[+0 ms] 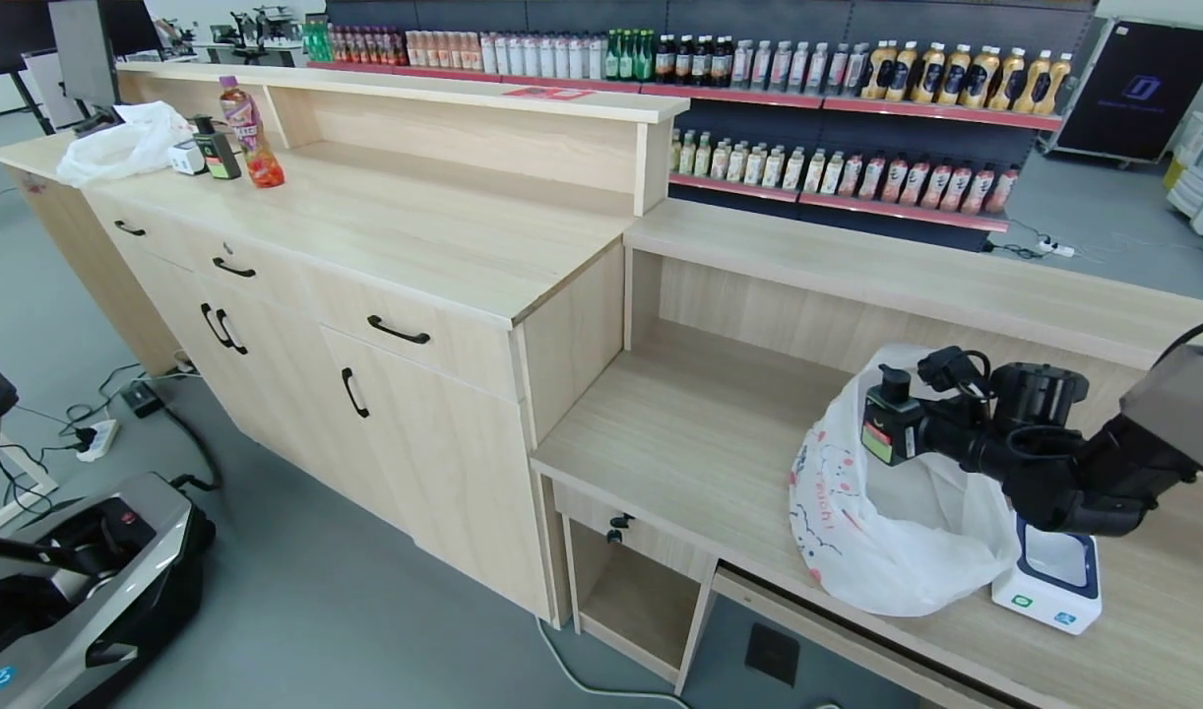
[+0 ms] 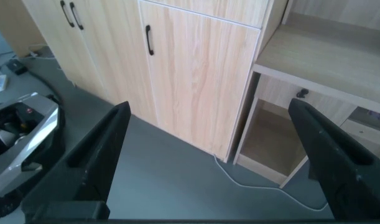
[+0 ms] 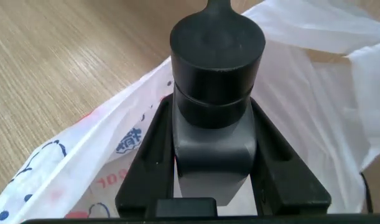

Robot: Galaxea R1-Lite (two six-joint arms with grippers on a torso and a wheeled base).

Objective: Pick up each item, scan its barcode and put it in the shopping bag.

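A long wooden counter point(image 1: 395, 226) runs across the room. At its end a lower wooden desk point(image 1: 700, 433) steps down. Behind them, shelves point(image 1: 857, 98) hold rows and rows of drinks.

On the desk sits a white bag point(image 1: 887, 551) with red and blue pictures on it, its mouth open and facing up. The right gripper point(image 1: 931, 428) hangs over that open mouth. Its two fingers are closed tight on a dark bottle point(image 1: 889, 425) with a round black cap, and they grip it by its grey body. The bottle stands upright, cap on top, and I can see a green and red label on it. From the right wrist, the bottle point(image 3: 217, 43) fills the space between the fingers point(image 3: 146, 162), with the bag point(image 3: 84, 143) right under it (I cannot tell if the two touch).

A small white and blue scanner point(image 1: 1049, 581) stands on the desk, just beside the bag.

The left gripper point(image 2: 208, 109) is held high over the grey floor point(image 2: 177, 180), near the cupboard doors point(image 2: 196, 68). Its fingers point(image 2: 102, 155) are spread wide and hold nothing.

Far off on the counter there is a second bag point(image 1: 124, 143), also white. Beside it are a little white box point(image 1: 185, 158), another dark bottle point(image 1: 215, 150) and a drink bottle point(image 1: 250, 133).
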